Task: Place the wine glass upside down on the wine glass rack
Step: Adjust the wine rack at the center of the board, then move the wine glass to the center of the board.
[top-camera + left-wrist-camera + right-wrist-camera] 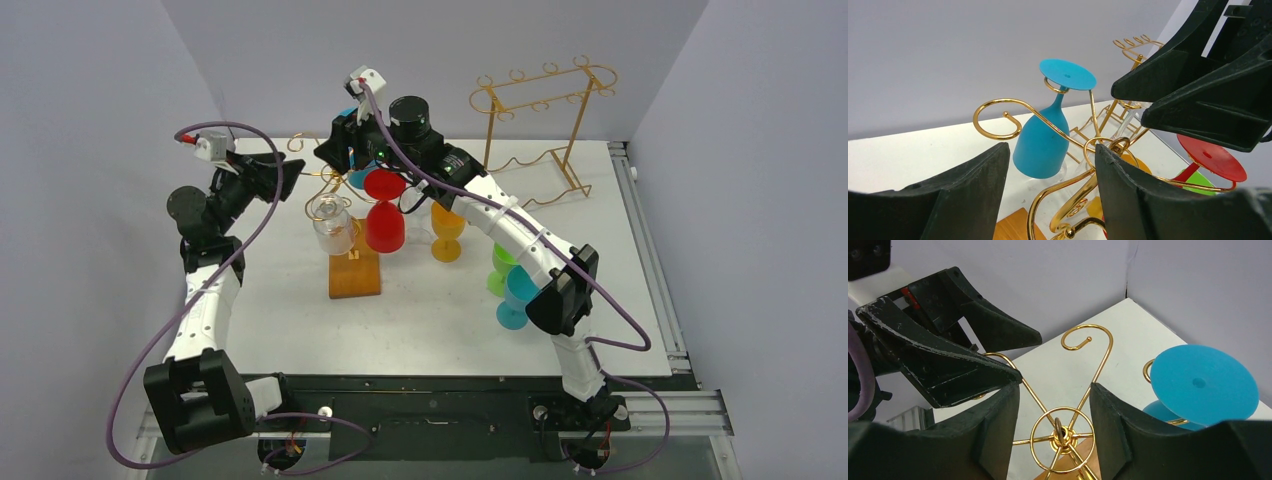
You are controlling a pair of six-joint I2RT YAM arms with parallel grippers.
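White table (620, 250), matte, set into a corner of pale grey-violet walls (90, 100). Dark rail along the near edge, where both arms are bolted.

Counts:
- Racks, two. The rack (355, 272), a gold curly tree on a wooden base, stands left of centre. A frame rack (540, 110) stands at the back right, well apart.
- Glasses, eight, these among them. Blue glass (1040, 145) hangs upside down in a spiral arm near the top of the rack, foot uppermost and resting on the curl. Clear glass (333, 228) and red glass (385, 228) hang bowl-down on the near side, side by side above the base. Orange glass (447, 235) is just right of the rack; whether it hangs or stands, I cannot tell. Green glass (497, 272) and a second blue glass (515, 295) sit on the table beside the right forearm, partly hidden by it.
- Arms, two, both reaching to the rack's top.

Left gripper (1050, 150): jaws apart, gold wire curls between them, nothing clamped. Right gripper (1054, 390): jaws apart above the rack's ringed hub, holding nothing; the blue glass's foot lies just to its side, not touching.
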